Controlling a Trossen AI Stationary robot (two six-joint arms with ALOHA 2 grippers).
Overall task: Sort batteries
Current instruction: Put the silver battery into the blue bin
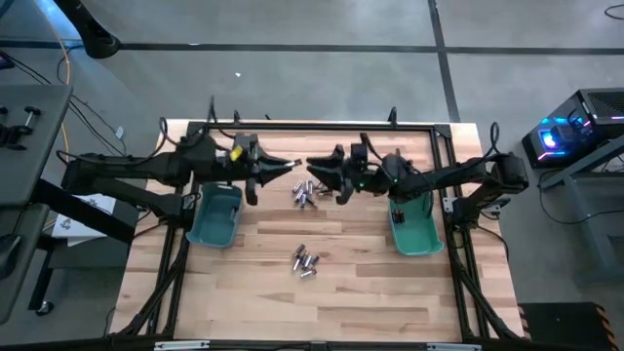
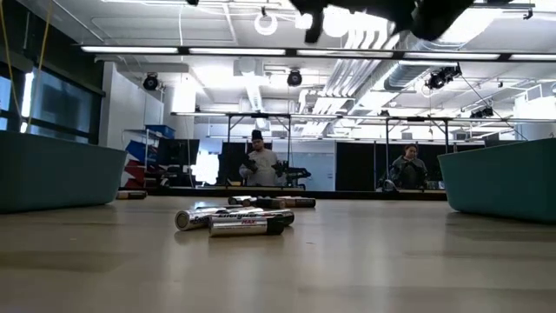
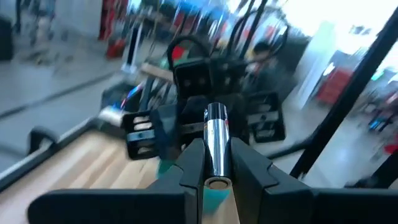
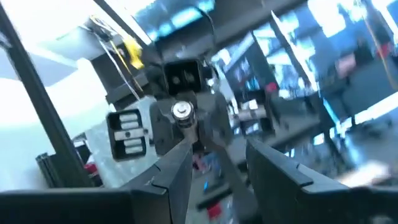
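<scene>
Where the left gripper (image 3: 214, 171) clamps, a smooth silvery cylindrical battery (image 3: 216, 140) gleams.

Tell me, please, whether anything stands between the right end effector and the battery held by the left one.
Nothing visible does. The left end effector is shut on a silvery battery, and the open right end effector faces its end across a clear gap; the loose batteries lie below on the table.

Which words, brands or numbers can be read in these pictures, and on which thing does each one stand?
Little can be read for certain.
Front battery in the low view: a dark and red printed label, with the word MAX.
Silvery battery held in the left gripper: no print legible.
</scene>
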